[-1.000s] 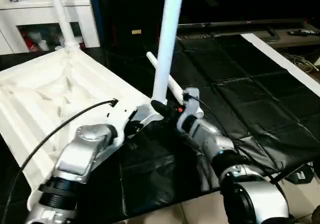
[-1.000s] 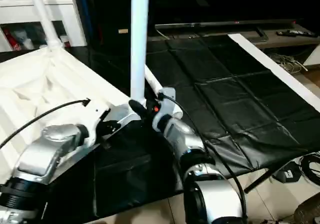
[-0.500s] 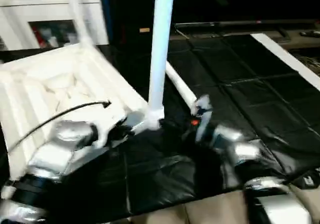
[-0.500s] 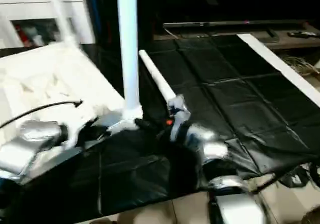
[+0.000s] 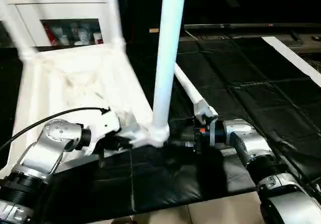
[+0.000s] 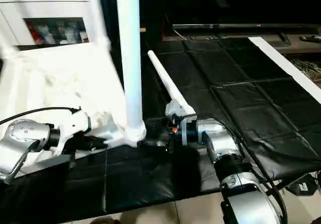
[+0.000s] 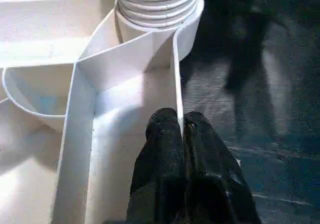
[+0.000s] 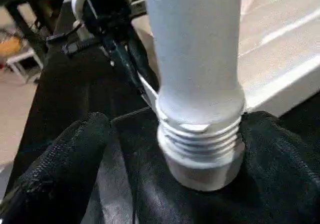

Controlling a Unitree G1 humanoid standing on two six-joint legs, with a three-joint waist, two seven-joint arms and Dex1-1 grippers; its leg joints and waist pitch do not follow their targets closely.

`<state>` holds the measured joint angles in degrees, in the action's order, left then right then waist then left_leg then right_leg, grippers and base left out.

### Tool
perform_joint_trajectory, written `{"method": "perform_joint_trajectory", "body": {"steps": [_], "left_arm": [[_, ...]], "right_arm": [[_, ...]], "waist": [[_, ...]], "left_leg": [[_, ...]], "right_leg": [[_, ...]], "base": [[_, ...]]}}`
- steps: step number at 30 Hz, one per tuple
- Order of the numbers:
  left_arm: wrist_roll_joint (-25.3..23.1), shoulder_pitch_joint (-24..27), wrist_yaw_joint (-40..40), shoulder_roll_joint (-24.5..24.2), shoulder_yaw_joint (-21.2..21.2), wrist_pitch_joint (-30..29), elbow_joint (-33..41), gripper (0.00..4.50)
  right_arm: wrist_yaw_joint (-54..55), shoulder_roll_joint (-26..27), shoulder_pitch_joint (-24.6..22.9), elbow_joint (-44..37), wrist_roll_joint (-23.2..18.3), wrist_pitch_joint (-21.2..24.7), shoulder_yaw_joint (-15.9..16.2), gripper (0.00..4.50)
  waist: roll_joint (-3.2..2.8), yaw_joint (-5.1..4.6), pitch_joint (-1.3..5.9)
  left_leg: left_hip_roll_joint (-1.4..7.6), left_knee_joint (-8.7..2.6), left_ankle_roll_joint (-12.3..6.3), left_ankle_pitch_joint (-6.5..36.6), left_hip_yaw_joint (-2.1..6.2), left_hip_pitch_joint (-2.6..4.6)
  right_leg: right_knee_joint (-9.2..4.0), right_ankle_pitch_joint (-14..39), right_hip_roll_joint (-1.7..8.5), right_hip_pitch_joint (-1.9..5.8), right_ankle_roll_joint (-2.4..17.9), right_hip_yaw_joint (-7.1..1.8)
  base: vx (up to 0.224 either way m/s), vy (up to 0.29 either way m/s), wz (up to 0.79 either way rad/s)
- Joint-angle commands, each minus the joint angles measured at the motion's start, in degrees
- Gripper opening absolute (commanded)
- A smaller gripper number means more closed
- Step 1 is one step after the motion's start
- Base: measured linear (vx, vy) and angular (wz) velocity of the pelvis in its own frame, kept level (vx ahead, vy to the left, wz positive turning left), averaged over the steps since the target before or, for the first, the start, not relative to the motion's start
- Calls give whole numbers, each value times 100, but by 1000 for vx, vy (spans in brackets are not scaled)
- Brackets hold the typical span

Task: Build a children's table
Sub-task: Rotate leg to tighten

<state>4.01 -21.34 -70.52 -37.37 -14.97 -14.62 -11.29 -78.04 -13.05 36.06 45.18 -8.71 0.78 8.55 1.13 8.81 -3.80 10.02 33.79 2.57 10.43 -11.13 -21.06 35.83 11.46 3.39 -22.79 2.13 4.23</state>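
The children's table top [image 5: 75, 83] lies upside down on the black mat, ribbed underside up. One white leg [image 5: 165, 58] stands upright in its near corner socket [image 5: 159, 134], and its threaded end [image 8: 200, 139] still shows above the socket. Two more legs [image 5: 113, 13] rise at the far corners. A loose leg [image 5: 188, 86] lies on the mat. My left gripper [image 7: 181, 124] is shut on the top's thin rim wall [image 7: 176, 68] near that socket. My right gripper [image 8: 180, 129] is open, with one finger on each side of the leg's threaded base.
A white glass-door cabinet [image 5: 65, 18] stands at the back left. A dark low unit [image 5: 241, 28] runs along the back. The black mat [image 5: 251, 83] spreads to the right with a white strip [image 5: 296, 58] at its far edge. Tiled floor [image 5: 200, 214] lies in front.
The camera has turned. My right gripper has opened wider around the leg's base and its forearm now lies lower and more level. The left gripper keeps its hold.
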Motion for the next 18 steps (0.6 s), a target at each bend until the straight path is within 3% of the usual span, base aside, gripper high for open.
{"method": "perform_joint_trajectory", "body": {"steps": [1,7,18], "left_arm": [[6,-95,-439,46,-441,219,88,0],[-127,-172,-655,30,-568,519,-89,0],[-186,-272,-692,6,-589,736,-330,0]], "right_arm": [[27,48,176,96,223,-265,114,444],[-104,113,350,295,197,-429,164,444],[-622,66,379,426,235,-704,287,356]], "waist": [[-92,-43,401],[-89,-14,408],[-68,-10,412]], "left_leg": [[424,-404,-46,1163,177,125],[428,-404,-43,1141,172,127],[424,-392,-95,1088,172,112]], "right_leg": [[-426,1135,594,227,1235,-362],[-410,1075,593,233,1222,-368],[-403,1100,596,237,1214,-363]], "base": [[0,0,0],[0,0,0],[0,0,0]]}}
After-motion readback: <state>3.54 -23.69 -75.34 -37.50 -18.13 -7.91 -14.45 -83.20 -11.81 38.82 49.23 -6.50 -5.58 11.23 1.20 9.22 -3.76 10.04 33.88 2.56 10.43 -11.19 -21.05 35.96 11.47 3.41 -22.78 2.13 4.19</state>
